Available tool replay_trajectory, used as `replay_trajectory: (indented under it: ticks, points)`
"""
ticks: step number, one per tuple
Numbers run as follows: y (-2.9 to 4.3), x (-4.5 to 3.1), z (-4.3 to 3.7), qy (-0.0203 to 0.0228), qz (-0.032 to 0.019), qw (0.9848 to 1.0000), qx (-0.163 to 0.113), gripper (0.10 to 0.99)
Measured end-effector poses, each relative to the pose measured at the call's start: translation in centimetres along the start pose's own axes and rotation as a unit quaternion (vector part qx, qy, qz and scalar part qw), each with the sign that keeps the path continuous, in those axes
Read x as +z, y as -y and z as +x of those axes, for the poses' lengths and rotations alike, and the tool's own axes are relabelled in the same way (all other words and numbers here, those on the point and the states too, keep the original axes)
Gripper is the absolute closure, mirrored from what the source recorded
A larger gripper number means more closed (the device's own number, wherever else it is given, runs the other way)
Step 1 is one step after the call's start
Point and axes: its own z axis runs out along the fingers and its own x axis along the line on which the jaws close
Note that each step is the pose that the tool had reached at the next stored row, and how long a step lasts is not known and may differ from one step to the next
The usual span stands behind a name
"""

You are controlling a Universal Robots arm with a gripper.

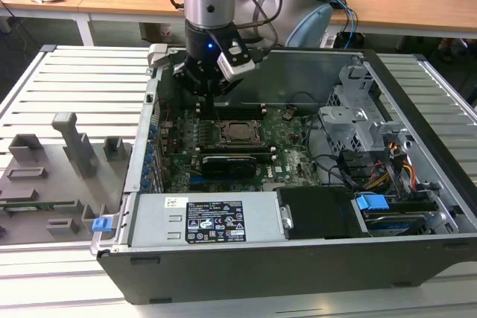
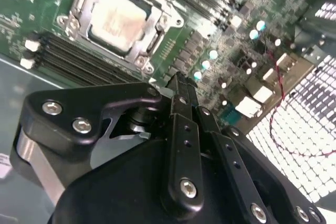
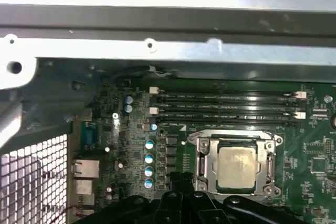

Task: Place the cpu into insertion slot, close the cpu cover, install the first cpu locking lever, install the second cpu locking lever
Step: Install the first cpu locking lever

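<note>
- You have an open computer case point(image 1: 417, 206) filling the middle of the exterior view, lying on a slatted grey tabletop point(image 1: 82, 80), with its power supply point(image 1: 205, 221) along the lower edge of the frame.
- The green motherboard point(image 1: 291, 154) lies flat inside the case; in the first wrist view its black memory slots point(image 3: 226, 106) run just above the socket.
- Your arm point(image 1: 212, 5) comes down from the top centre of the exterior view, over the board's rear edge.
- The claw point(image 2: 181, 90) sits low in the second wrist view, its black fingers pressed together and holding nothing, hanging above the board beside the socket without touching it.
- The insertion slot point(image 3: 236, 163) appears at the lower right of the first wrist view and at the upper left of the second, square and rimmed in silver.
- The cpu cover point(image 3: 203, 156), a thin silver frame with a square window, lies flat over the socket, closed.
- The cpu point(image 3: 234, 167) sits seated in that window: small, flat and square, with a dull pale-grey metal top that catches a soft glare.
</note>
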Motion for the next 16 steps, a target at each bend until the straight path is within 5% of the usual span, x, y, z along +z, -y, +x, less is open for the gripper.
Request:
replay_trajectory:
  ticks: [6,16]
  points:
    - [-0.70,0.17,0.74,0.0000,0.0000,1.0000,0.000,0.976]
    - [-2.25,0.23,0.74,0.0000,0.0000,1.0000,-0.001,0.976]
